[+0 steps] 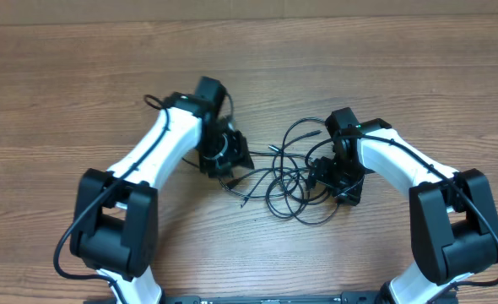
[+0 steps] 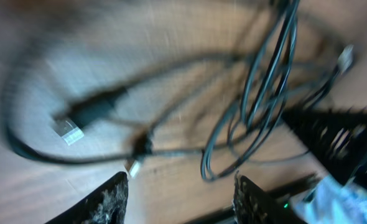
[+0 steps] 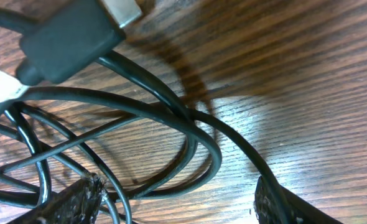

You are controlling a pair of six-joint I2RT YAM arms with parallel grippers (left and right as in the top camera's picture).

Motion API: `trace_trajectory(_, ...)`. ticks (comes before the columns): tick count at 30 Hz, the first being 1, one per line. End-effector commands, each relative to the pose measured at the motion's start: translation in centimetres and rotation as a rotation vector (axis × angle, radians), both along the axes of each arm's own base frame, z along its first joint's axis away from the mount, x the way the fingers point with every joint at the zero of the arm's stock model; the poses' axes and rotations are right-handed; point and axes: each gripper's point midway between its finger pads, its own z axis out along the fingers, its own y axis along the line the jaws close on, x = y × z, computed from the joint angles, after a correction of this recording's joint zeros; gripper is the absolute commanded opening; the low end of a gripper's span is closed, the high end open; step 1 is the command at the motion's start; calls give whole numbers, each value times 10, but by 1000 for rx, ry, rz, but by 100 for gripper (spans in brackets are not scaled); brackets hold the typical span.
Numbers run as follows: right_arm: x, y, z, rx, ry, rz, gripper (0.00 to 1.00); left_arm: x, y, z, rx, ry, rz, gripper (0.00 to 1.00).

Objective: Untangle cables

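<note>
A tangle of thin black cables lies on the wooden table between my two arms, with loops and silver plug tips. My left gripper hovers at the tangle's left edge, open and empty; in its wrist view a black plug with a clear tip and cable loops lie ahead, blurred. My right gripper is low at the tangle's right edge, open; in its wrist view cable loops pass between the fingers, and a black USB plug lies beyond.
The wooden table extends to all sides of the tangle. The thicker black arm cables run along both white arms. The table's far edge is at the top of the overhead view.
</note>
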Motion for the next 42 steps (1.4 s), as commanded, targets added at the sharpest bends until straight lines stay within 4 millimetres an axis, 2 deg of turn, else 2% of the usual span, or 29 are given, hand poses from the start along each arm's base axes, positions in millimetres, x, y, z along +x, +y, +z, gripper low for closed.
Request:
trace_trajectory(1, 2, 1, -1, 2, -4, 1, 77, -14, -14, -4, 26, 12, -49, 55)
trace_trajectory(11, 3, -1, -2, -11, -12, 8, 77, -42, -43, -24, 281, -15, 38, 60)
trace_trajectory(13, 3, -3, -2, -18, -16, 14, 77, -47, -46, -28, 318, -19, 58, 65)
trace_trajectory(18, 3, -3, -2, -14, -19, 34, 78, -54, -47, -37, 416, -35, 161, 70)
trace_trajectory(24, 5, -7, -3, -42, -28, 37, 79, -50, -51, -59, 430, -2, 223, 70)
trace_trajectory(30, 5, -8, -3, -42, -28, 37, 79, -55, -52, -78, 440, 57, 216, 63)
trace_trajectory(36, 6, -7, -4, -38, -38, 55, 79, -53, -60, -67, 347, 80, 140, 47)
trace_trajectory(42, 7, -7, -5, -37, -41, 55, 78, -43, -54, -45, 322, 37, 167, 47)
